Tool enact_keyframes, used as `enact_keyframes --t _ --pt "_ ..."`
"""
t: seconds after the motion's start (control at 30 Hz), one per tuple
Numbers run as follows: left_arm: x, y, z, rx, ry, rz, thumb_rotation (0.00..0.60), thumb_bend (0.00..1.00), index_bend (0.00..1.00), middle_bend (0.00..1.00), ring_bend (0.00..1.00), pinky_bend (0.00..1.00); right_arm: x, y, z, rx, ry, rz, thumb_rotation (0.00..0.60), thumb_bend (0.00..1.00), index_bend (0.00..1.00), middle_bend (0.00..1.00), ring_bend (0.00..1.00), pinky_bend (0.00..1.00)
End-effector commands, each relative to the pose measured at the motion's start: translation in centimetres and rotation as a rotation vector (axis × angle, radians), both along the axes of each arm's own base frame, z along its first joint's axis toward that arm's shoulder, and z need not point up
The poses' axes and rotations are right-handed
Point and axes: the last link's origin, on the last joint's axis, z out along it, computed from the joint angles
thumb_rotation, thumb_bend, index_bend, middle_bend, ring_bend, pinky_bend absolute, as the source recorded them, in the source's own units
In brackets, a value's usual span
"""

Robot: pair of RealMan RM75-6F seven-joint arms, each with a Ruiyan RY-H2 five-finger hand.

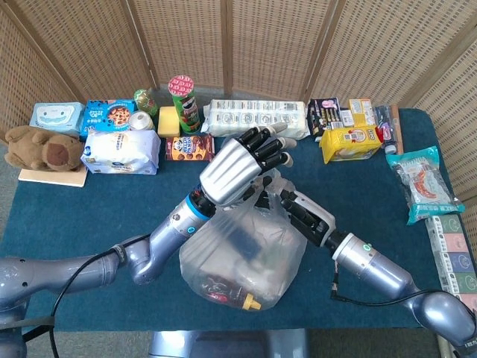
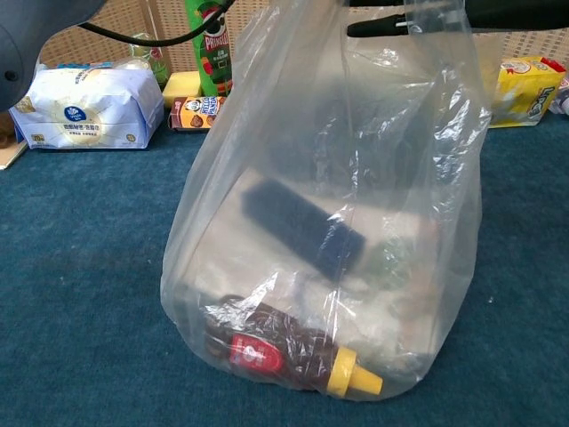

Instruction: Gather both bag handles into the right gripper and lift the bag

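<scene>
Clear plastic, the bag point(image 1: 242, 257) sits mid-table with a sauce bottle point(image 2: 293, 351) inside, my right hand point(image 1: 298, 216) at its gathered top, fingers point(image 1: 287, 203) curled into the handles point(image 1: 274, 185), as best I can judge. My left hand point(image 1: 242, 168) hovers above, fingers apart, holding nothing; next comes confirming both loops are caught, then lifting straight up

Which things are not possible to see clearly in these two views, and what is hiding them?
- Bag handles: head view, the left hand covers the top of the plastic bag, so the right hand's grip cannot be confirmed.
- Both hands: chest view, cut off by the top edge; only dark fingers show.
- Dark flat item: chest view, blurred by the plastic, not identifiable.
- Sauce bottle label: too small and creased to read.
</scene>
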Motion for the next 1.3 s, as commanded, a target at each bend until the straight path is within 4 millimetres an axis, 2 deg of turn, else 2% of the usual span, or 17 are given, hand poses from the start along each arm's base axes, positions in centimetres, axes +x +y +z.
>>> enact_keyframes --t 0.03,0.7,1.3 --pt "0.1 0.0 -0.1 0.000 -0.001 -0.001 0.600 0.19 0.41 0.30 0.14 0.26 0.1 0.1 0.0 0.004 -0.003 0.002 0.195 0.16 0.21 0.24 0.15 0.08" --pt "1.0 -0.1 -0.7 -0.003 -0.003 -0.014 0.600 0.18 0.40 0.30 0.14 0.26 1.0 0.5 -0.1 0.032 -0.036 0.009 0.197 0.16 0.22 0.28 0.19 0.12" --pt "1.2 0.0 -0.9 -0.003 -0.012 -0.017 0.600 0.18 0.39 0.30 0.14 0.26 1.3 0.2 -0.8 0.031 -0.065 -0.019 0.196 0.16 0.23 0.29 0.19 0.12"
